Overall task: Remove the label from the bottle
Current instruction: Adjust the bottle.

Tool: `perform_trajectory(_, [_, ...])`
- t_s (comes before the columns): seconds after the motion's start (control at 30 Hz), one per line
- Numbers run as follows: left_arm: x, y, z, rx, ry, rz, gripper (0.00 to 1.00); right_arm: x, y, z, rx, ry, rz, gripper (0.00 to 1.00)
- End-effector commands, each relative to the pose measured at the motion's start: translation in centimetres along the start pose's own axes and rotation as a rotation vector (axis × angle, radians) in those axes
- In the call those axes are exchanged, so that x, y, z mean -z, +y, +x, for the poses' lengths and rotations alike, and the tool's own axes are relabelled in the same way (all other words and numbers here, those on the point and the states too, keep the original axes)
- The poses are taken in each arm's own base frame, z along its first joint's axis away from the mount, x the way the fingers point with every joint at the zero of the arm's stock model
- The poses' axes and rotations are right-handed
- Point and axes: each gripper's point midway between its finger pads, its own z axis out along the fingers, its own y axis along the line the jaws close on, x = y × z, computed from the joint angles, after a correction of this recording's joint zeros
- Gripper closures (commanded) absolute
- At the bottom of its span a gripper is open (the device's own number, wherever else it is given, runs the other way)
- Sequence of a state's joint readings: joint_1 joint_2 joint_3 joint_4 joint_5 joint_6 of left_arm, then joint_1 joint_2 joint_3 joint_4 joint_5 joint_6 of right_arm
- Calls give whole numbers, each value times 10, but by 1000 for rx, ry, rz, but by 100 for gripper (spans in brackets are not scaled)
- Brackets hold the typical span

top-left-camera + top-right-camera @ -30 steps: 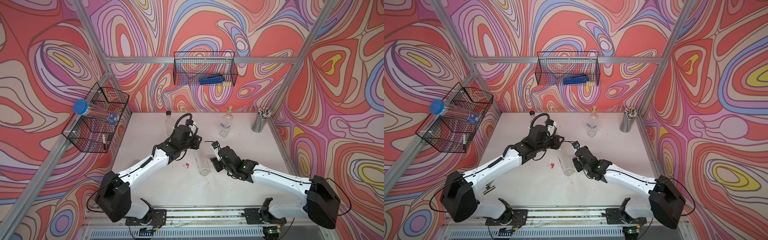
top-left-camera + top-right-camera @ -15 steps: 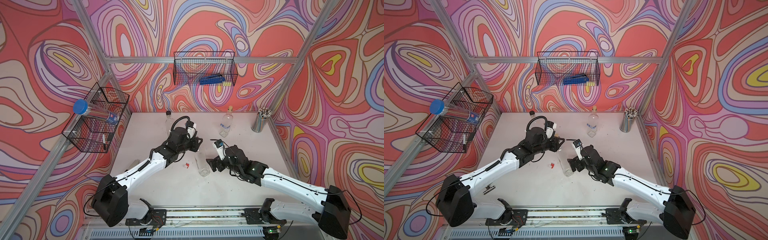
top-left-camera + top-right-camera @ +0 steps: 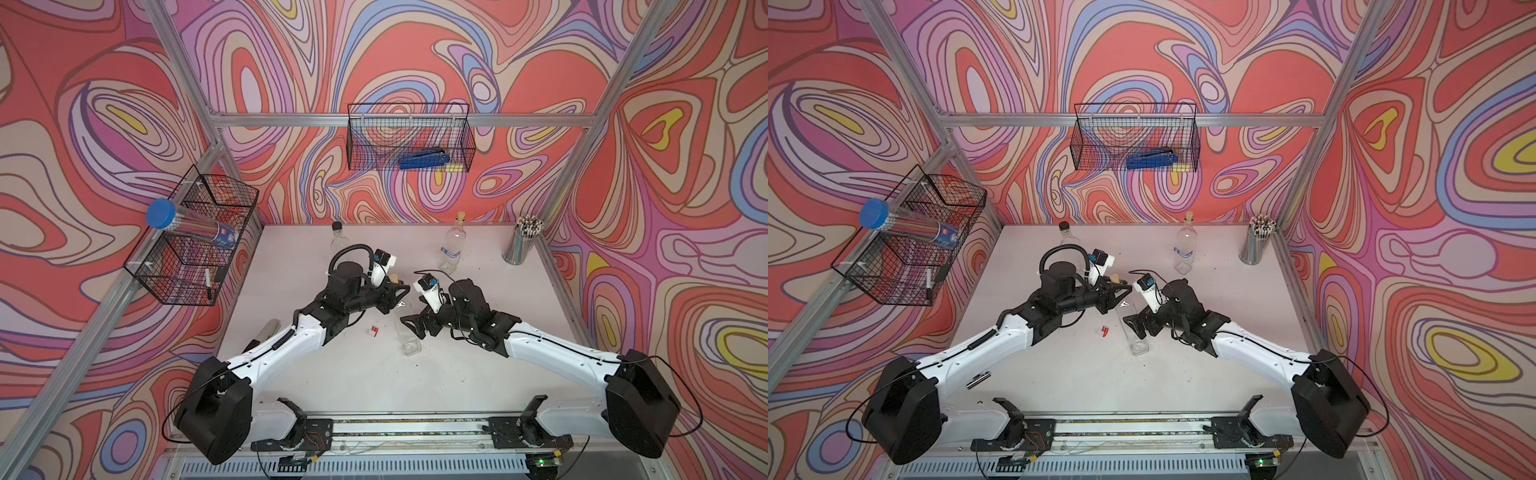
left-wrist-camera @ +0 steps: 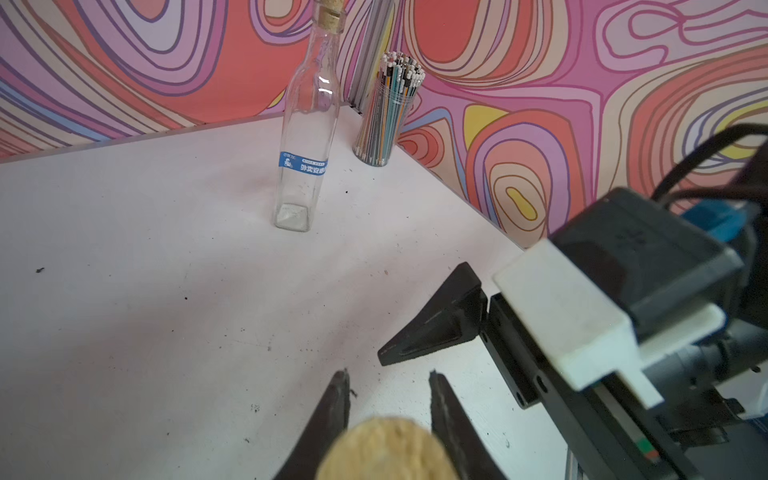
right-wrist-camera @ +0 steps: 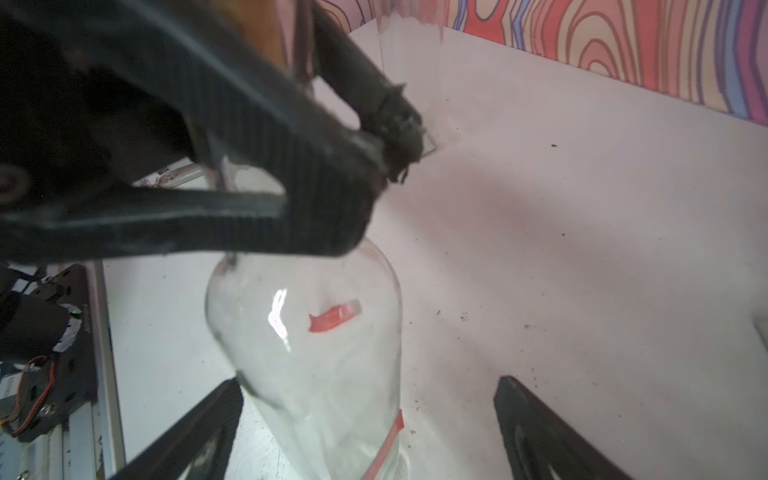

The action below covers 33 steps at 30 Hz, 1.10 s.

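Gripping only the thin neck just under the cork (image 4: pixel 386 449), the left pincer (image 3: pixel 397 293) is clamped tight on the clear bottle (image 3: pixel 406 332), which is held tilted over the middle of the surface (image 3: pixel 332 374). The right pincer (image 5: pixel 370 384) is spread wide with a jaw on either side of the glass body, holding nothing. With one narrow hold on smooth glass, a push or pull from the right side could swing the bottle about its neck or slide it through the grip. A thin red strip (image 5: pixel 388 436) low on the glass looks like leftover label, and a careless pinch could tear it or miss its edge. A red scrap (image 3: pixel 373 331) lies on the surface just beside the bottle. The bottle looks empty. Toward the back edge stand a corked bottle with a blue label (image 3: pixel 451 249) and a black-capped bottle (image 3: pixel 338 237), both seemingly empty. A cup (image 3: pixel 515 253) in the far right corner is packed with pencils. The back basket (image 3: pixel 409 124) holds a blue tool (image 3: pixel 424 158), and the side basket (image 3: pixel 166 286) holds a blue-capped tube (image 3: pixel 187 226) and a marker (image 3: pixel 208 282).
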<state>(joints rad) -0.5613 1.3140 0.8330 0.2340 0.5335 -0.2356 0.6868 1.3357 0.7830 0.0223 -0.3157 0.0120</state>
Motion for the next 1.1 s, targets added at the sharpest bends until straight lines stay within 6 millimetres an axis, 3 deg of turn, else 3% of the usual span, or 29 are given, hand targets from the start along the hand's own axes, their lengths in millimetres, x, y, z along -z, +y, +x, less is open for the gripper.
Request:
perform_trajectory(0.0, [7,-21,-1,-43,-14,124,100,-6,15,-17,33,-27,-136,6])
perform_trajectory(0.17, [23,-27,-18,-33,-103,179,100,-10,16,-15,20,-15,-170,17])
perform_trajectory(0.4, [30,-36,-25,-20,-138,243,100,-11,19,-21,13,-31,-203,48])
perform_trajectory(0.5, [31,-41,-28,-14,-154,280,100,-14,21,-23,10,-29,-224,44])
perform_trajectory(0.63, [30,-45,-30,-9,-162,314,100,-19,22,-23,10,-13,-239,21])
perform_trajectory(0.73, [31,-49,-32,-10,-170,338,100,-23,19,-21,15,-14,-230,14])
perform_trajectory(0.93, [34,-55,-35,-8,-177,375,100,-27,25,-21,21,-9,-286,19])
perform_trajectory(1.03, [37,-60,-40,-14,-188,399,100,-26,32,-23,15,-11,-346,29])
perform_trajectory(1.07, [37,-62,-42,-16,-192,408,100,-26,36,-24,15,-12,-365,36])
